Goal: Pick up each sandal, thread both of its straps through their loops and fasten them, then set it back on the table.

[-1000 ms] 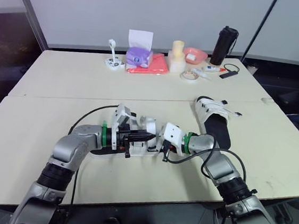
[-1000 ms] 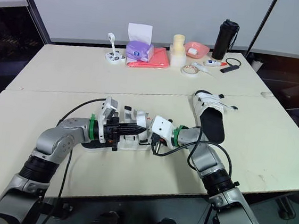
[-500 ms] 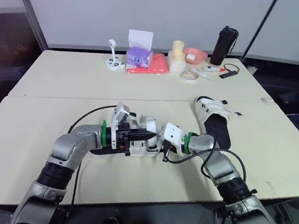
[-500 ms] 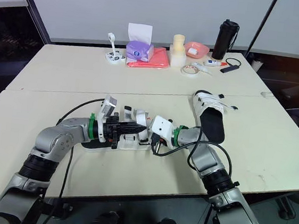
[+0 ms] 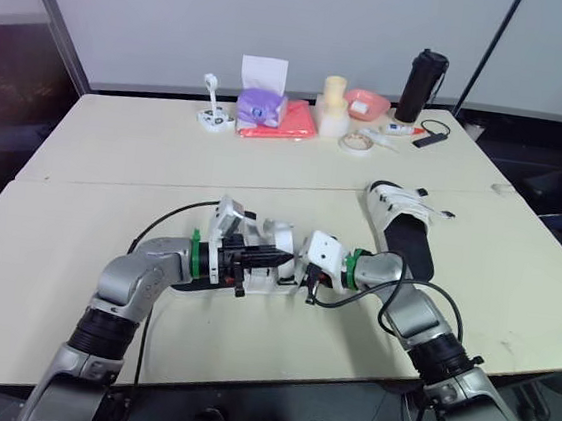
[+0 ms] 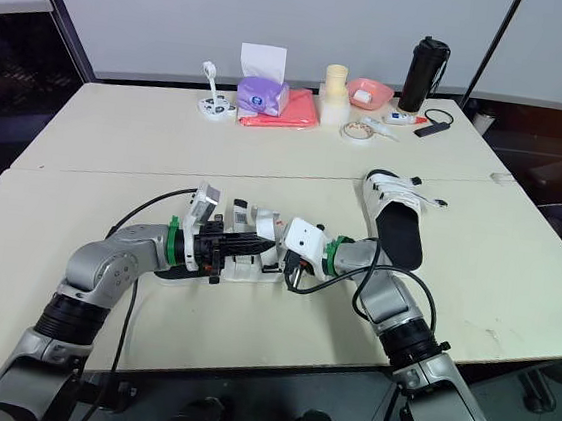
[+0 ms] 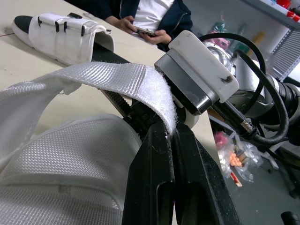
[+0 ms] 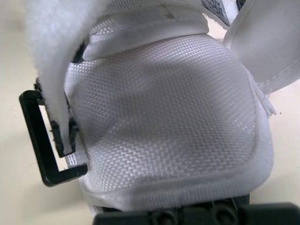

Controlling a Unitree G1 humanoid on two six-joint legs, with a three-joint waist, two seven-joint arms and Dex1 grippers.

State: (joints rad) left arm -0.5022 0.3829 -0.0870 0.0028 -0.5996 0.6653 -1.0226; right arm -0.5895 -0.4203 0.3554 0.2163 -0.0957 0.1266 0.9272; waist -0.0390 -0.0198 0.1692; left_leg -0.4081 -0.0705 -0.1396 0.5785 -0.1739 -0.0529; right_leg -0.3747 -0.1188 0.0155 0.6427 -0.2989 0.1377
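Observation:
One white sandal (image 5: 265,269) with a black sole lies on the table between my two grippers. My left gripper (image 5: 284,259) is shut on the end of its white hook-and-loop strap (image 7: 117,77), which is lifted over the mesh upper (image 8: 164,112). My right gripper (image 5: 305,273) faces the left one from the other side, close against the same sandal. A black rectangular loop (image 8: 40,140) sticks out at the side of the upper, with a loose strap hanging by it. The second sandal (image 5: 400,228) lies flat to the right, straps across its top.
Along the table's far edge stand a purple tissue box (image 5: 261,103), a red pouch (image 5: 285,123), a white bottle (image 5: 332,105), a pink bowl (image 5: 367,103), a tape roll (image 5: 357,142) and a black flask (image 5: 422,85). A person (image 7: 150,18) sits beyond the right end.
The left gripper has stayed in place with the strap still pinched. The sandals and the right arm have stayed where they were.

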